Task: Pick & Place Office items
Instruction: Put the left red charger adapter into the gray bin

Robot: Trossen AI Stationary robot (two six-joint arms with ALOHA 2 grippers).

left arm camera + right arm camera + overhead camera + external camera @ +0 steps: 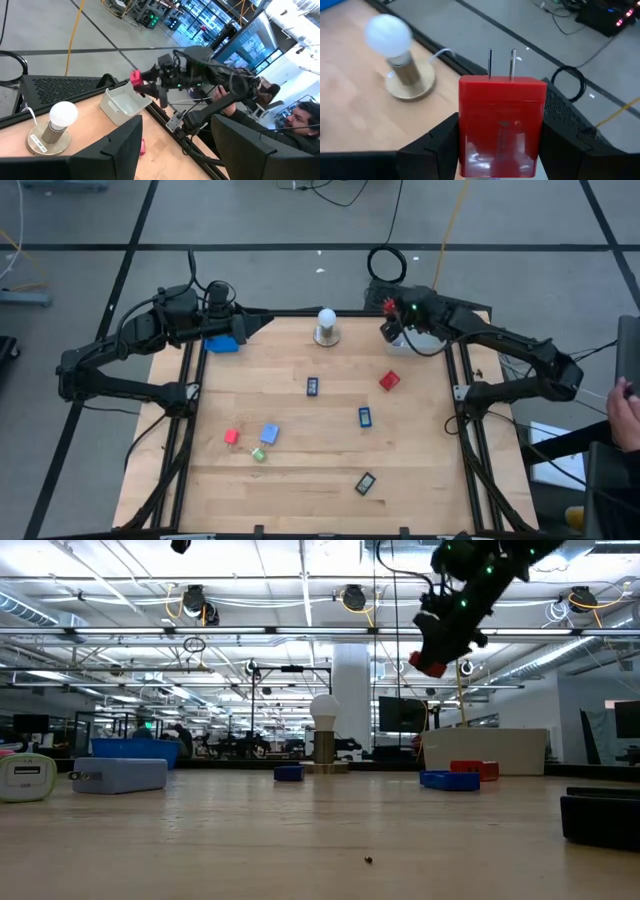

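My right gripper [389,321] is shut on a red plug-shaped block [500,125] with two metal prongs, high over the table's far right corner, beside the pale grey tray [418,340]. My left gripper [175,150] waits open at the far left by the blue tray [222,342], with nothing between its fingers. Flat on the wooden table lie a red block [389,380], two dark blue pieces [313,386] [365,417], a small red block [232,437], a light-blue block [269,433], a green bit [259,454] and a dark piece [365,483]. My right gripper pinches the red block between its two fingers, one on each narrow side face [466,135]. The prongs [501,62] point away from the gripper. The fingers slant downward, coming from the table's right. The block [429,664] hangs lifted well clear of the table.
A white bulb on a round base [327,326] stands at the far middle of the table. A person [300,120] sits beyond the table's right edge. Black frame rails [462,395] run along both sides of the table.
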